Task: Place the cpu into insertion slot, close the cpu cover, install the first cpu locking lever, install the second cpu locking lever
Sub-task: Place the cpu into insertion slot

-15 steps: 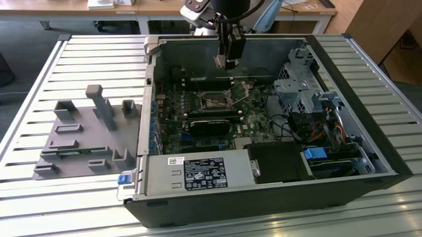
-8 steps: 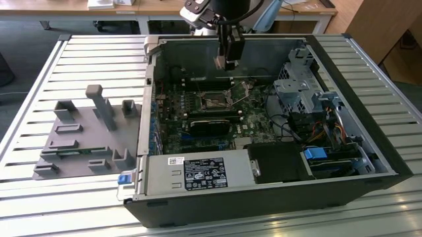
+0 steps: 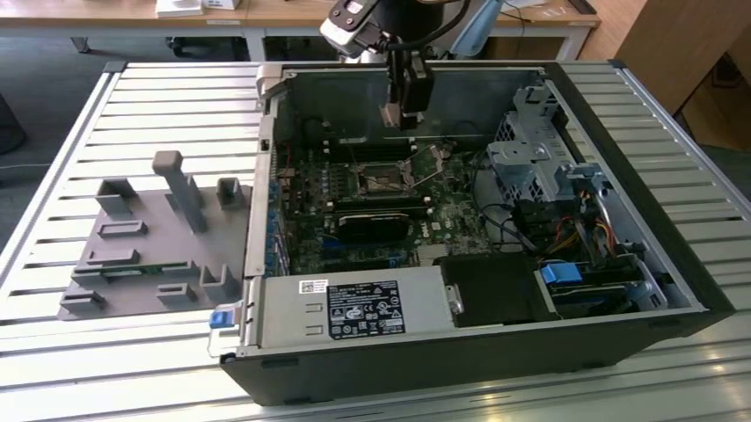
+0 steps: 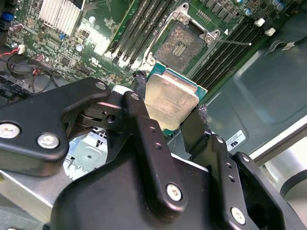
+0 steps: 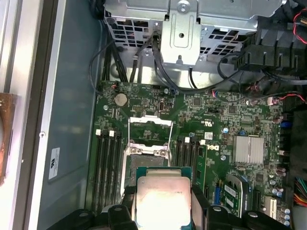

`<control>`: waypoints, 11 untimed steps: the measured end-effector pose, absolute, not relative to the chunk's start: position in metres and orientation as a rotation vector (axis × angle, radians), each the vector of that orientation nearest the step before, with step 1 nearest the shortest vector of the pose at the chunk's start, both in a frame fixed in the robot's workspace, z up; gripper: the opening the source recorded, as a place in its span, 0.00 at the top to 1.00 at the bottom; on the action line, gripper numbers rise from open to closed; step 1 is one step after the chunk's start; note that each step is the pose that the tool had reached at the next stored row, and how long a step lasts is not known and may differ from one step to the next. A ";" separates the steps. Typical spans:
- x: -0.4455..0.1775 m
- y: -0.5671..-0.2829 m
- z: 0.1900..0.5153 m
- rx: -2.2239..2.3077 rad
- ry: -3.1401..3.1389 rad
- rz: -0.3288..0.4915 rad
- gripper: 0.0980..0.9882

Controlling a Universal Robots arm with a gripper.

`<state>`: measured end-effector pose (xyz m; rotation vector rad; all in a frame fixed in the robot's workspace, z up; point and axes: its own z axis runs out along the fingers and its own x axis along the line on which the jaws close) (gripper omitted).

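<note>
- Claw (image 3: pixel 402 119) is closed on the cpu (image 4: pixel 170 103), pinching it by two opposite edges; silver top faces the wrist cameras.
- Cpu hangs inside the open computer case (image 3: pixel 657 290), well above the motherboard (image 3: pixel 352 246) and not yet in the insertion slot (image 4: pixel 180 45).
- Slot is bare, contact field exposed. Cpu cover (image 5: pixel 149 125) looks swung up and open at one end of it. A thin locking lever (image 4: pixel 232 42) sticks out beside it.
- Risk 1: in the second wrist view the chip sits skewed against the slot's square. Lowered like that, a corner would likely land first and bend contacts.
- Risk 2: it's an edge-only grip on thin metal. A bump on the raised cover or the lever could twist or drop the chip.
- Risk 3: I can't tell notch orientation from here. If rotated wrong, it won't seat.
- Memory slots (image 4: pixel 144 28) flank the socket closely, so there's little margin for the fingers (image 4: pixel 139 88).
</note>
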<state>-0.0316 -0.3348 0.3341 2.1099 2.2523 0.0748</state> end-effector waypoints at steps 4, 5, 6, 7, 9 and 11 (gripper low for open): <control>-0.032 -0.335 0.330 2.110 2.252 0.075 0.50; -0.032 -0.335 0.329 2.110 2.252 0.075 0.50; -0.032 -0.335 0.328 2.110 2.252 0.075 0.50; -0.032 -0.335 0.327 2.110 2.252 0.075 0.50; -0.032 -0.335 0.325 2.110 2.252 0.075 0.50; -0.032 -0.334 0.323 2.110 2.252 0.075 0.50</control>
